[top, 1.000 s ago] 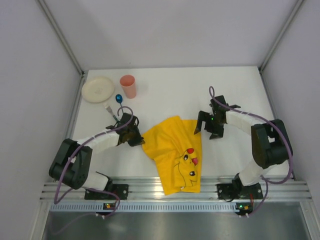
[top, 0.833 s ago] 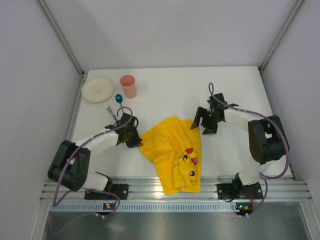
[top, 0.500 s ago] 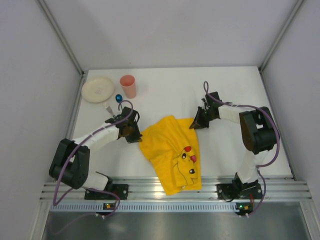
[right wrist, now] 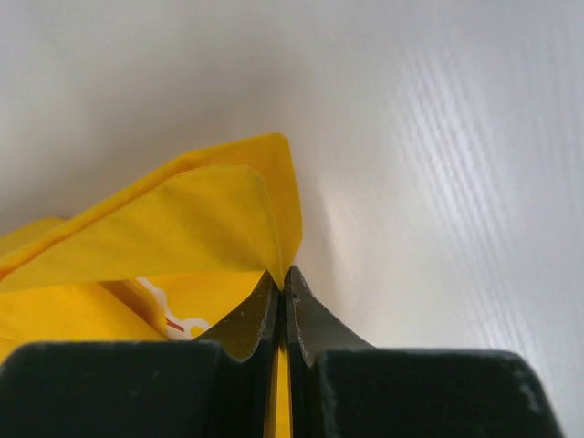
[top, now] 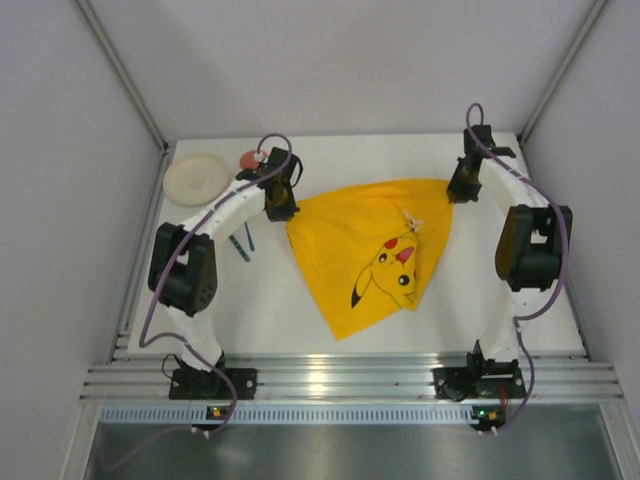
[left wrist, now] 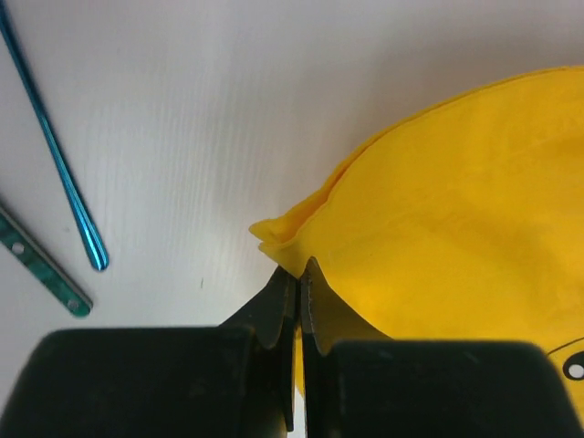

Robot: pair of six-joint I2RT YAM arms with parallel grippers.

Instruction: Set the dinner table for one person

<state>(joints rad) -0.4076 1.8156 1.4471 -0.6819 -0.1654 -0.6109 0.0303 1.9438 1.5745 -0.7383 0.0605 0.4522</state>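
Observation:
The white dinner table [top: 490, 290] carries a yellow cartoon-printed cloth mat [top: 370, 250], stretched between both grippers at its far edge. My left gripper [top: 286, 212] is shut on the mat's far left corner; the left wrist view shows the jaws [left wrist: 298, 270] pinching the folded yellow edge [left wrist: 456, 201]. My right gripper [top: 457, 192] is shut on the far right corner, and in the right wrist view the jaws [right wrist: 284, 274] clamp the yellow fold [right wrist: 182, 228]. The mat's near point lies loose toward the rail.
A cream plate [top: 195, 177] sits at the far left, and a pink cup [top: 248, 158] is partly hidden behind the left arm. Two thin utensils [top: 243, 243] lie left of the mat: a blue handle [left wrist: 55, 155] and a green one [left wrist: 41, 274]. An aluminium rail [top: 330, 378] borders the near edge.
The right gripper closed on the mat's corner. Both arms then swung toward the far side and apart, pulling the crumpled mat open and away from the rail.

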